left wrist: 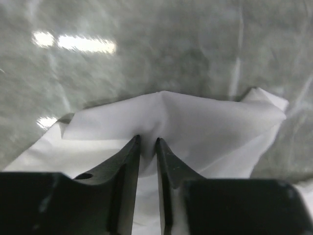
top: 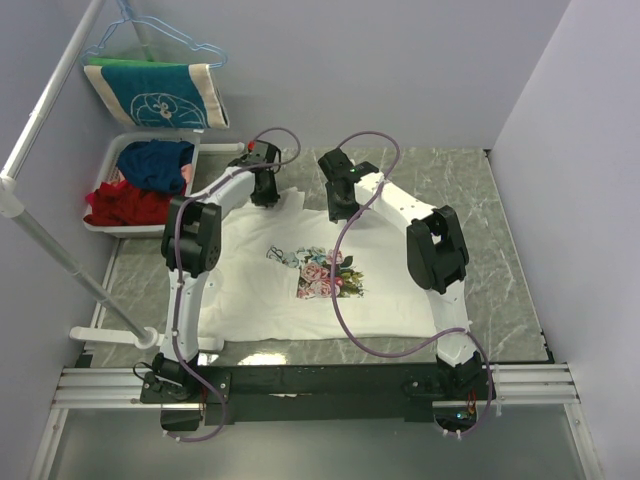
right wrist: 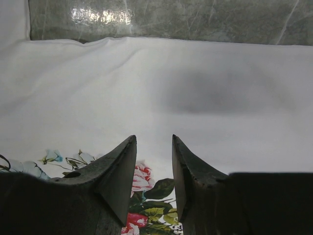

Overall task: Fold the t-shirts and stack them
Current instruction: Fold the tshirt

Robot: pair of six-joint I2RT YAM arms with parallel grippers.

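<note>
A cream-white t-shirt (top: 290, 305) lies spread flat on the table, its flower print (top: 325, 273) facing up. My left gripper (top: 265, 190) is at the shirt's far left corner. In the left wrist view its narrow jaws (left wrist: 147, 140) pinch a raised fold of the white cloth (left wrist: 205, 127). My right gripper (top: 338, 205) hovers over the far middle of the shirt. Seen from the right wrist, this gripper (right wrist: 154, 138) is open with nothing between its fingers, above plain cloth (right wrist: 171, 83) and the roses (right wrist: 142, 178).
A white bin (top: 112, 160) with blue and red garments stands at the far left. Above it a teal cloth (top: 155, 95) hangs on a hanger. A slanted white pole (top: 60, 250) crosses the left side. Grey marble tabletop (top: 500, 250) surrounds the shirt.
</note>
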